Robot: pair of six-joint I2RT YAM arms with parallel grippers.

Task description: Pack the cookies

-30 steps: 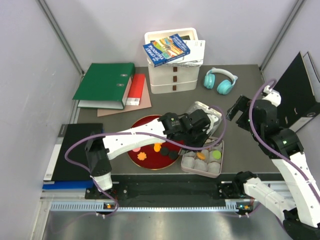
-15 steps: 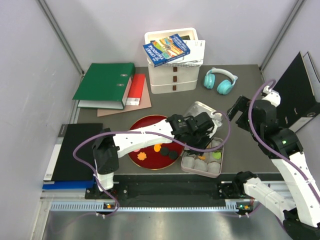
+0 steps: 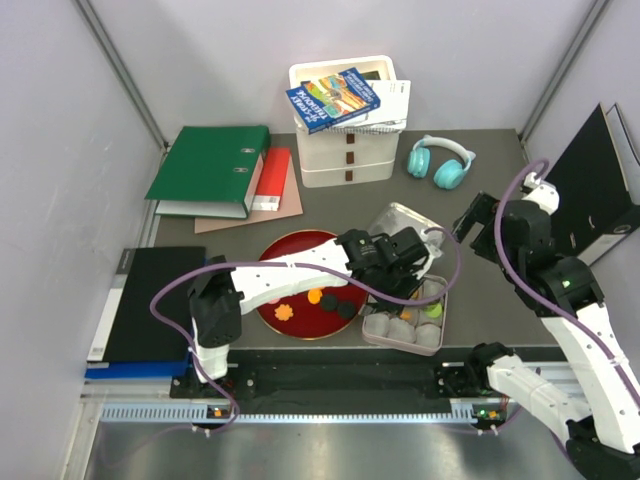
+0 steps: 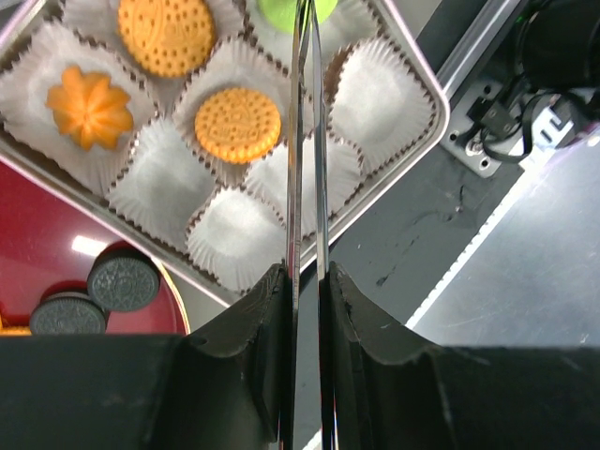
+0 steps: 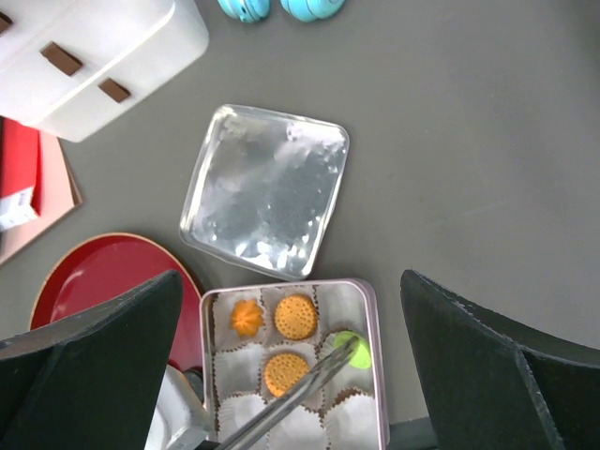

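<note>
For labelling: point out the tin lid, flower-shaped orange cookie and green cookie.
tin lid (image 5: 265,192), right wrist view, its middle
flower-shaped orange cookie (image 4: 91,105), left wrist view, its centre
green cookie (image 5: 360,351), right wrist view, right half

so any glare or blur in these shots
Left wrist: a bright glare spot on the red plate, and the near fingers look dark and soft. Right wrist: the metal lid shows mottled reflections. Top: evenly lit, no harsh shadows.

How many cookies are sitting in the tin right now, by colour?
Orange cookies: 3
Green cookies: 1
Total: 4
</note>
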